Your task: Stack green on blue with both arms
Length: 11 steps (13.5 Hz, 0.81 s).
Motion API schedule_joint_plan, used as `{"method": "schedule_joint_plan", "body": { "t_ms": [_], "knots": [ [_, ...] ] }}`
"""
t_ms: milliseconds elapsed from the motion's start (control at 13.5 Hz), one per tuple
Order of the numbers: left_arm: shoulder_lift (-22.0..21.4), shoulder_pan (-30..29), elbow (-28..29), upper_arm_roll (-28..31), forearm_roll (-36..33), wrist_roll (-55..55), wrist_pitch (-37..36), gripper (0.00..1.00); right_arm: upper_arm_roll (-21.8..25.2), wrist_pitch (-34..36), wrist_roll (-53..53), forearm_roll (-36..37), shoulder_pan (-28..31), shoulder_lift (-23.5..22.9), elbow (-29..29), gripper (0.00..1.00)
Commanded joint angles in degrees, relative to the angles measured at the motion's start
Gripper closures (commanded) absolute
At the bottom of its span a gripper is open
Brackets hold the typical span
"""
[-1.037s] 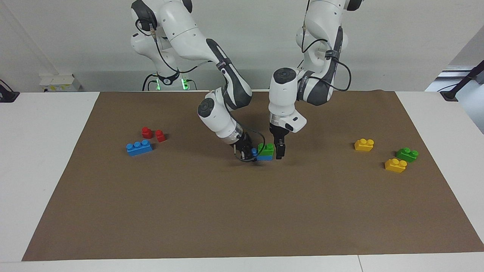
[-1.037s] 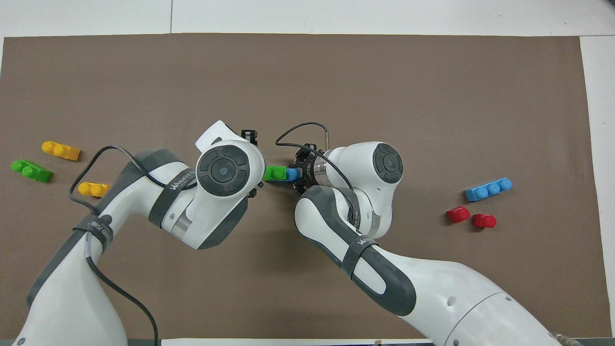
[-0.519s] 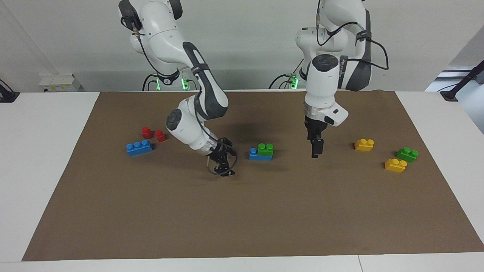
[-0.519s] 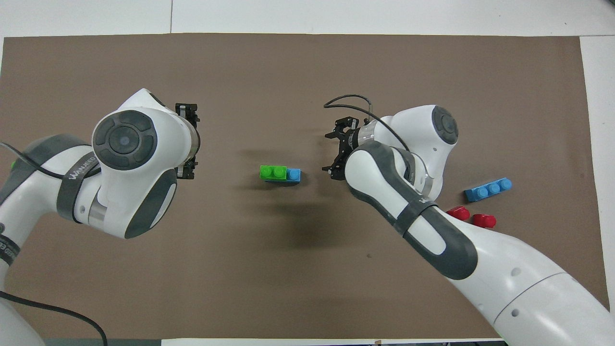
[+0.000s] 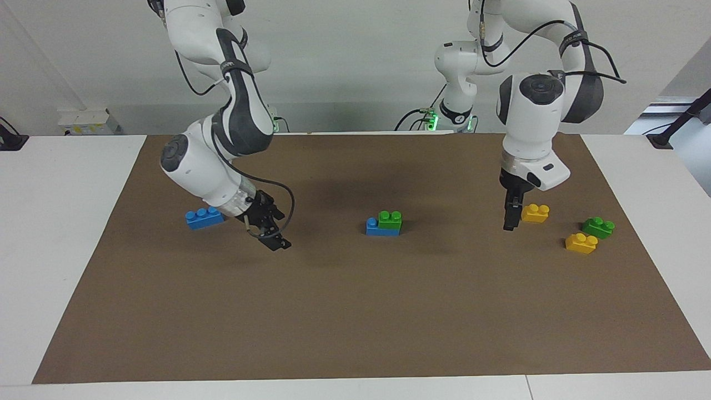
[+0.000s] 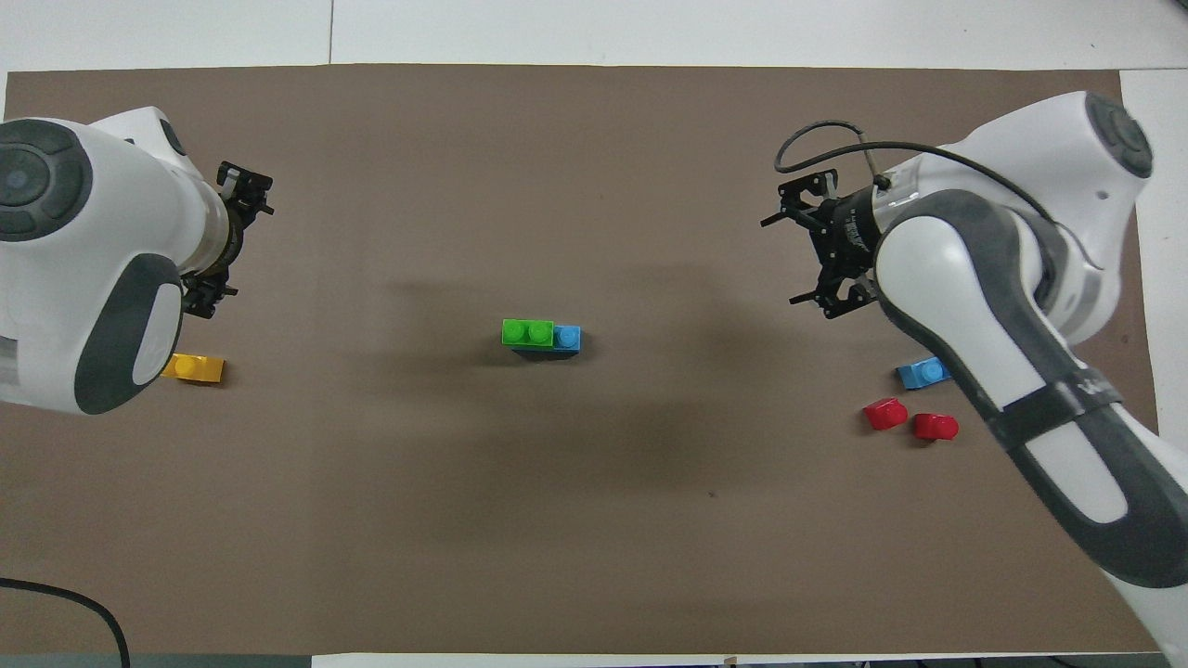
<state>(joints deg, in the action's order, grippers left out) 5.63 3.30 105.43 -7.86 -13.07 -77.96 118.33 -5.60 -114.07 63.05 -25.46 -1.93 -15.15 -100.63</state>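
1. Brown mat (image 5: 355, 311), covering most of the white table (image 5: 61, 250); every brick lies on it.
2. Spare blue brick (image 5: 204, 217), three studs, flat on the mat at the right arm's end of the table; partly hidden by the right arm in both views.
3. Two red pieces (image 6: 910, 419), side by side, just beside the spare blue brick and nearer to the robots than it; seen in the overhead view only, the right arm hiding them in the facing view.
4. Right gripper (image 5: 273, 232), black, on a tilted wrist, raised over bare mat between the spare blue brick and the stack. Jaws released, spread wide in the overhead view, grasping nothing.
5. Blue brick (image 5: 375, 226), three studs, at the middle of the mat, lying lengthwise along the table. One stud is uncovered at the end toward the right arm.
6. Green brick (image 5: 390, 219), two studs, seated on the blue brick and covering its two studs toward the left arm's end. Upright and level; both grippers are well apart from it.
7. Left gripper (image 5: 511, 215), black, pointing straight down, raised over the mat just beside a yellow brick. Jaws released and empty.
8. Yellow brick (image 5: 535, 213), two studs, nearest to the robots of the group at the left arm's end.
9. Second green brick (image 5: 598, 226), two studs, closest to the mat's edge at that end.
10. Second yellow brick (image 5: 581, 243), two studs, just beside the second green brick and farther from the robots.
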Motion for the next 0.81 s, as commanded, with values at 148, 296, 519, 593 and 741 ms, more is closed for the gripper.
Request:
{"method": "schedule_joint_plan", "body": {
  "t_ms": [148, 296, 519, 593, 741],
  "knots": [
    [-2.02, -4.27, -1.20, -0.23, 3.04, 21.30, -3.09, 0.00, -0.56, 14.02, -24.50, 14.17, 3.87, 6.17, 5.26, 0.00],
    [-3.16, -6.02, -2.24, 0.04, 5.68, 33.08, -5.81, 0.00, -0.56, 18.68, -38.37, 17.45, 4.30, 9.76, 6.06, 0.00],
    [-3.17, -7.43, -6.20, 0.12, 7.53, 48.89, -12.57, 0.00, -0.56, 23.09, -52.03, 21.31, 5.27, 14.61, 5.62, 0.00],
    [-3.17, -7.61, -7.51, 0.12, 7.88, 54.35, -14.68, 0.00, -0.56, 23.53, -55.55, 22.46, 5.36, 15.49, 5.10, 0.00],
    [-3.17, -7.61, -9.27, 0.21, 8.59, 62.02, -18.73, 0.00, -0.56, 24.15, -58.48, 24.04, 5.27, 15.67, 4.83, 0.00]
  ]
}}
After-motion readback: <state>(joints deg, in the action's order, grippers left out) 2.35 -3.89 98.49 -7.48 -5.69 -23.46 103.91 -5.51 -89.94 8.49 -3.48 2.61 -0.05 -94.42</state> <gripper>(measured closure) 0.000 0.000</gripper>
